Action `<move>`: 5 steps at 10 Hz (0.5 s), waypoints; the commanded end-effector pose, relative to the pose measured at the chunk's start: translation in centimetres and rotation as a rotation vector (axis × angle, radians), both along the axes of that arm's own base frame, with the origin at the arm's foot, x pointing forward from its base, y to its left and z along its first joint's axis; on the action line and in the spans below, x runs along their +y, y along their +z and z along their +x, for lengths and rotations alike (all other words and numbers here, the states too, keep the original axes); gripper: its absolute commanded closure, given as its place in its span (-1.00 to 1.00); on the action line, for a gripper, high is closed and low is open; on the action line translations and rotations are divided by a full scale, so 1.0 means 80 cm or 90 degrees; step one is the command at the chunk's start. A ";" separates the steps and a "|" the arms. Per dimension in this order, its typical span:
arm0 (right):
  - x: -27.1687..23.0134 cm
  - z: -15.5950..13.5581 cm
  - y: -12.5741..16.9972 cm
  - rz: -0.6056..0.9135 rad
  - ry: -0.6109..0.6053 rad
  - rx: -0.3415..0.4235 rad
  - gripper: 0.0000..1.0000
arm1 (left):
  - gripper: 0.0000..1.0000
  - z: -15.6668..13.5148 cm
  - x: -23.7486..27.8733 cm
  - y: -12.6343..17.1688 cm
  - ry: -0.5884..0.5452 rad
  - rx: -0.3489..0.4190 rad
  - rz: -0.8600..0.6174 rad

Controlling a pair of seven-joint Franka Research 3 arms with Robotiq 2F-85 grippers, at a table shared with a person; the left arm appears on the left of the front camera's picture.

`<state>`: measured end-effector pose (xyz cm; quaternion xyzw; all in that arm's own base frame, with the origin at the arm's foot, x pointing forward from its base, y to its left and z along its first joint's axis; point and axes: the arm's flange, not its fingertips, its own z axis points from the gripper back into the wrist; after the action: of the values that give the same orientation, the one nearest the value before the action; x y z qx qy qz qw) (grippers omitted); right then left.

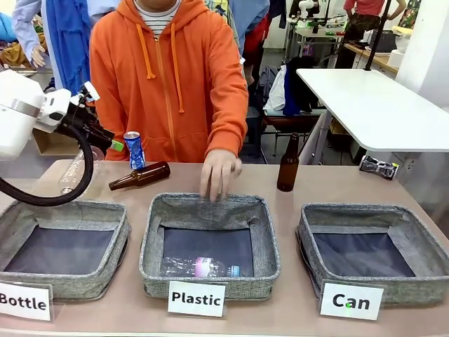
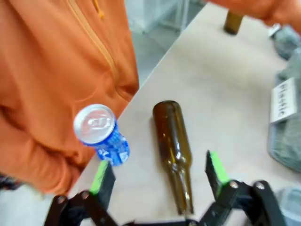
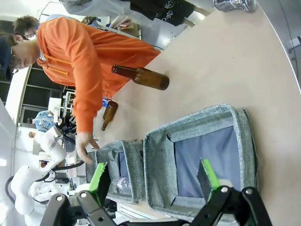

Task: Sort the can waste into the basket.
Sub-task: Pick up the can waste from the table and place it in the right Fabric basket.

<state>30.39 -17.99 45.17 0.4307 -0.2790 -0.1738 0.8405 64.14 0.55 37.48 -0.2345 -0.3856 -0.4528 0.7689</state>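
A blue can [image 1: 134, 150] with white marks stands upright at the table's far left edge, in front of the person. My left gripper [image 1: 116, 145] hangs open just left of it. In the left wrist view the blue can [image 2: 101, 134] sits just beyond one green pad of the left gripper [image 2: 159, 172]. A crushed silver can [image 1: 379, 166] lies at the far right of the table. The basket [image 1: 365, 213] carded "Can" stands front right with nothing in it. My right gripper [image 3: 153, 175] is open near that basket [image 3: 157, 165]; the crushed can [image 3: 233, 4] lies far beyond it.
A brown bottle [image 1: 140, 175] lies beside the blue can, and in the left wrist view this bottle [image 2: 175, 150] lies in line with the gap between my fingers. Another brown bottle [image 1: 287, 163] stands mid-table. The person's hand [image 1: 219, 174] rests at the "Plastic" basket [image 1: 151, 246]. A "Bottle" basket [image 1: 119, 235] stands left.
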 end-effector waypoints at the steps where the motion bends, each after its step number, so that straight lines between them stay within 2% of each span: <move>1: -0.002 0.005 0.000 0.002 0.004 -0.025 -1.00 | -1.00 0.042 0.011 -0.016 -0.039 -0.014 -0.028; 2: -0.002 0.005 0.000 0.002 0.004 -0.025 -1.00 | -1.00 0.049 0.011 -0.027 -0.070 -0.026 -0.041; 5: -0.002 0.005 0.000 0.002 0.004 -0.025 -1.00 | -1.00 0.096 0.009 -0.063 -0.069 -0.001 -0.027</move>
<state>30.38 -18.00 45.17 0.4304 -0.2792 -0.1736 0.8406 69.97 1.16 32.93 -0.2712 -0.3881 -0.4809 0.7379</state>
